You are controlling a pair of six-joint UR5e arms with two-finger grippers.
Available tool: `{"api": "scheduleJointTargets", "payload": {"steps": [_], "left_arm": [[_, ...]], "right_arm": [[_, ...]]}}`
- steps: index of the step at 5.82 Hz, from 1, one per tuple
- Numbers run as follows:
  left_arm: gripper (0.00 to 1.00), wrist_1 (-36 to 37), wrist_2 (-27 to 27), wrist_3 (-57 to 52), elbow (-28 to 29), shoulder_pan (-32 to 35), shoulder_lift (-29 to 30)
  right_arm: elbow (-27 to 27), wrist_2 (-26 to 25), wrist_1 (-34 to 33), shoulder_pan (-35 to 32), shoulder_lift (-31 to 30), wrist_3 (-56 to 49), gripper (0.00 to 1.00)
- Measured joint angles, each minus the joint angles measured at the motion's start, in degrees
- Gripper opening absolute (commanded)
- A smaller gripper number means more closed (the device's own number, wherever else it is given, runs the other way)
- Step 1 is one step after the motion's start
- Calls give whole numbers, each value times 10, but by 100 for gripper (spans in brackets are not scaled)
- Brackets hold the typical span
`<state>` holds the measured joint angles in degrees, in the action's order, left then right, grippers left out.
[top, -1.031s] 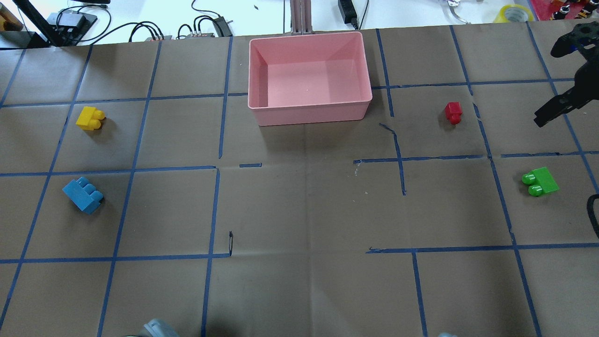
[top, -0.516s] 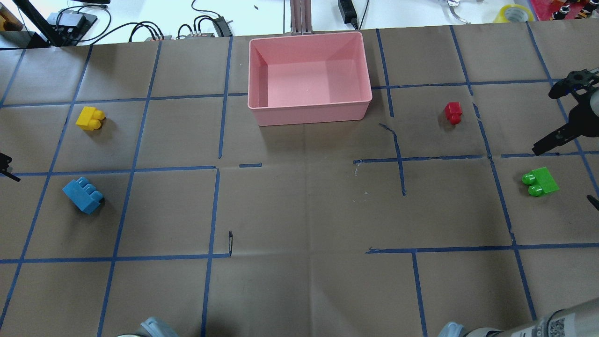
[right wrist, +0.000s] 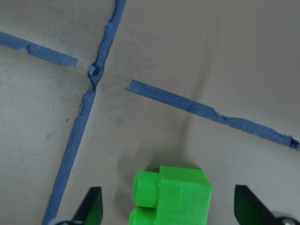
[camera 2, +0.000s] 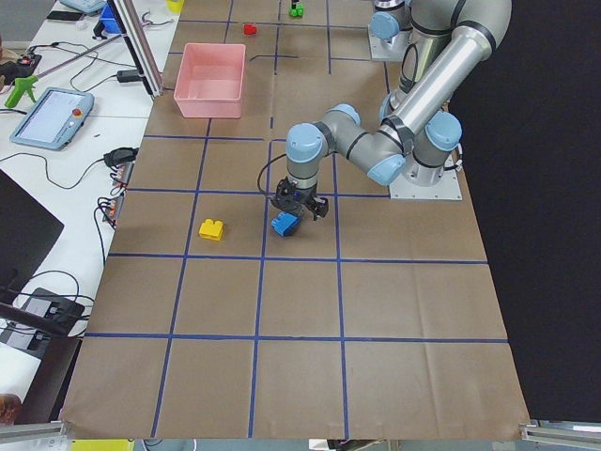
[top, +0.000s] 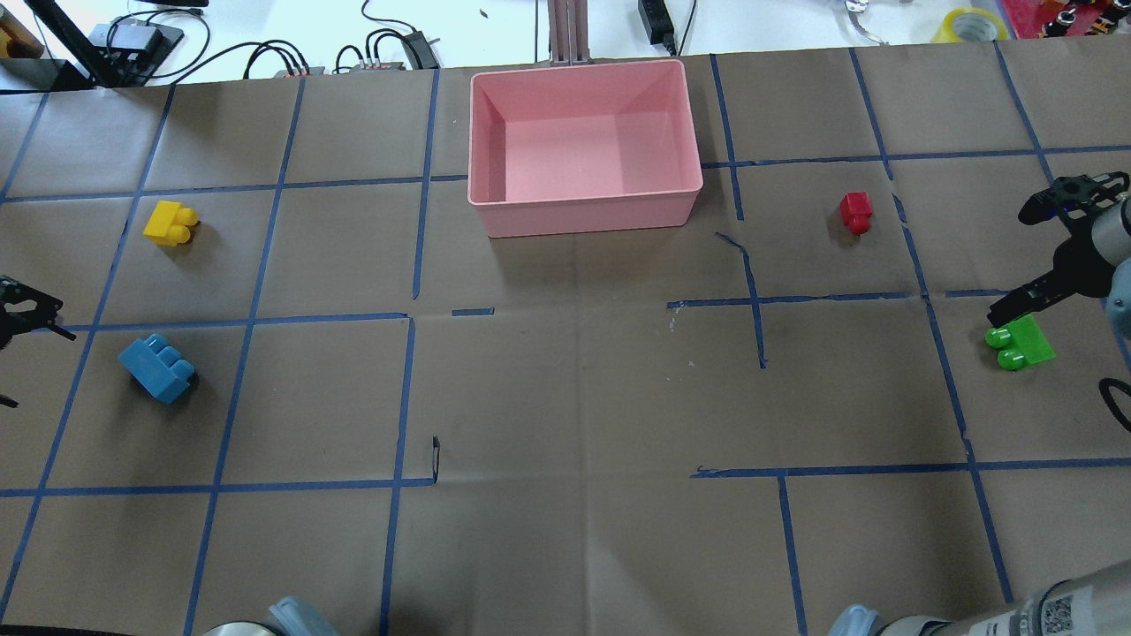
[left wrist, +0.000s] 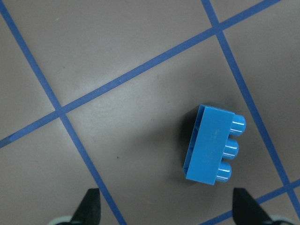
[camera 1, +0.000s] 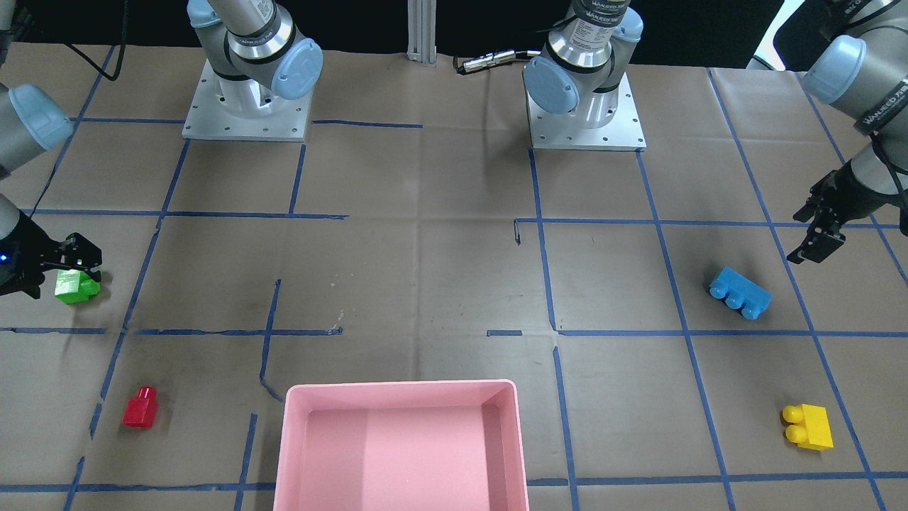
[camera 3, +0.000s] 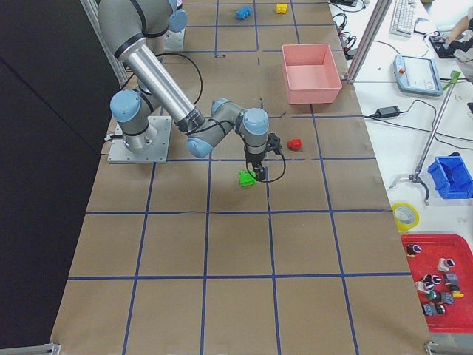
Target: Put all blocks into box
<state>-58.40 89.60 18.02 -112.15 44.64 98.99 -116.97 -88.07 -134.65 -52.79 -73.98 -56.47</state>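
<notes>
The pink box [top: 588,216] stands empty at the far middle of the table. The yellow block [top: 170,223] and the blue block [top: 159,368] lie on the left; the red block [top: 855,212] and the green block [top: 1020,343] lie on the right. My left gripper [left wrist: 168,211] is open and hangs above the table just left of the blue block [left wrist: 213,145]. My right gripper [right wrist: 171,211] is open, low over the green block [right wrist: 171,194], with a finger on each side and clear of it.
Blue tape lines grid the brown paper table cover. Cables and gear [top: 380,49] lie on the white bench beyond the far edge. The two arm bases [camera 1: 245,106] stand at the robot's side.
My right gripper has come down and inward from the far right edge to the green block. My left gripper has come into view at the left edge, near the blue block.
</notes>
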Motion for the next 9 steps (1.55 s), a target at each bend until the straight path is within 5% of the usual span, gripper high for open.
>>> {"api": "scheduleJointTargets", "payload": {"steps": [7,8,9], "left_arm": [[99,170,-29,66,-7,65,122],[99,173,-26,57,-18,61,111],[99,172,-25,51,-27,58,99]], "right_arm": [[-11,3,-25,20,26,1,98],[-11,4,-28,20,29,1,92],[-11,4,-31,19,31,1,68]]}}
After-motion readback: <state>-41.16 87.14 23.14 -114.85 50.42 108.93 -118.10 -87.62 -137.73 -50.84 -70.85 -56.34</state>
